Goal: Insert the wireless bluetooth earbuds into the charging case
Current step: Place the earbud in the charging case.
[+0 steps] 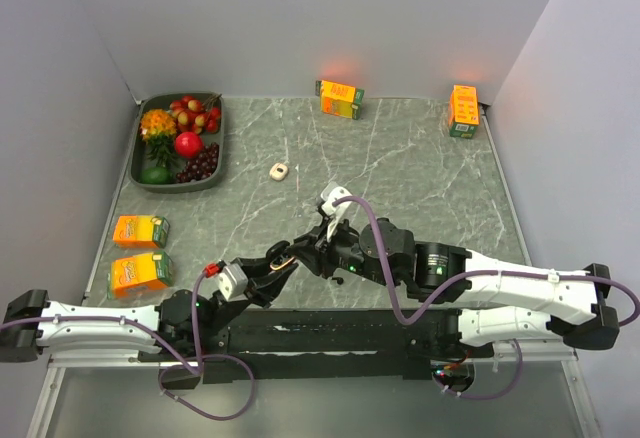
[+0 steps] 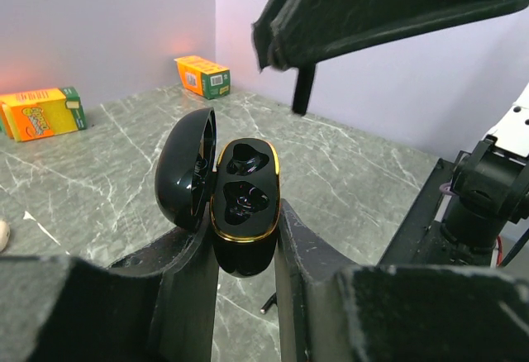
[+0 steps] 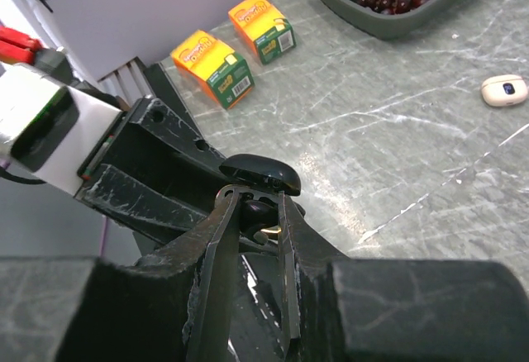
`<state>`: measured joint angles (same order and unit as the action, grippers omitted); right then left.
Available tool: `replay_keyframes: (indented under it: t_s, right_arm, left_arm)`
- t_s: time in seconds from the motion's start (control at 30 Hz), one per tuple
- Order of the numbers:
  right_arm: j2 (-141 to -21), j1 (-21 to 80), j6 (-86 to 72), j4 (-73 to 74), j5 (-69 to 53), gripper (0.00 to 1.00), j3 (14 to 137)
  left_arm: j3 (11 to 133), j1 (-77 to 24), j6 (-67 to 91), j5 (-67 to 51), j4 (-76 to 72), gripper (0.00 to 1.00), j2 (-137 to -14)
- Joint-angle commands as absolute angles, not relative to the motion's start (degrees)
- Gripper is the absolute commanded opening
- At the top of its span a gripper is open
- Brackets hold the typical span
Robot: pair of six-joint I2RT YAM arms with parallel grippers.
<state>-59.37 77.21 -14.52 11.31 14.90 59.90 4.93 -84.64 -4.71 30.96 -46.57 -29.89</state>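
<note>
Keep the left end effector (image 2: pixel 245 231) pressed together on the lower body of the charging case (image 2: pixel 245 182), held upright near the centre of the left wrist view, with the lid (image 2: pixel 185 168) swung open to its left and two gold-rimmed sockets (image 2: pixel 246 159) exposed. Cannot tell whether either socket is already filled. Hold steady and level; avoid squeezing near the hinge. Bring the right end effector (image 3: pixel 258 207) straight down over a free socket, align before lowering, seat with light pressure only. It is pinching an earbud: fingers narrowly parted, something dark between. Mind the whitish earbud (image 1: pixel 279 170) case lying loose on the worktop (image 1: pixel 400 158), upper centre of the top view, well apart from both arms. Reaching in low from lower left with the left arm (image 1: pixel 100 320); folding in from lower right with the right arm (image 1: pixel 500 288), wrist tipped down just above the case
</note>
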Motion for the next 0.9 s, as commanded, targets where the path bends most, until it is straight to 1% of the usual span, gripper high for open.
replay_keyframes:
  t_s: [0.0,0.2,0.87]
  right_arm:
    - [-59.9,76.9,-14.4,7.9,14.1,0.0,60.2]
    - [-60.8,76.8,-14.2,7.6,13.8,0.0,60.4]
    - [-58.7,76.7,-13.8,7.4,14.8,0.0,60.1]
  left_arm:
    - [5.3,-84.9,-7.3,29.0,-50.0,0.01,-30.3]
    - [5.1,-84.9,-9.0,28.6,-50.1,0.01,-30.1]
    - [4.7,-84.9,-7.4,31.5,-49.1,0.01,-29.0]
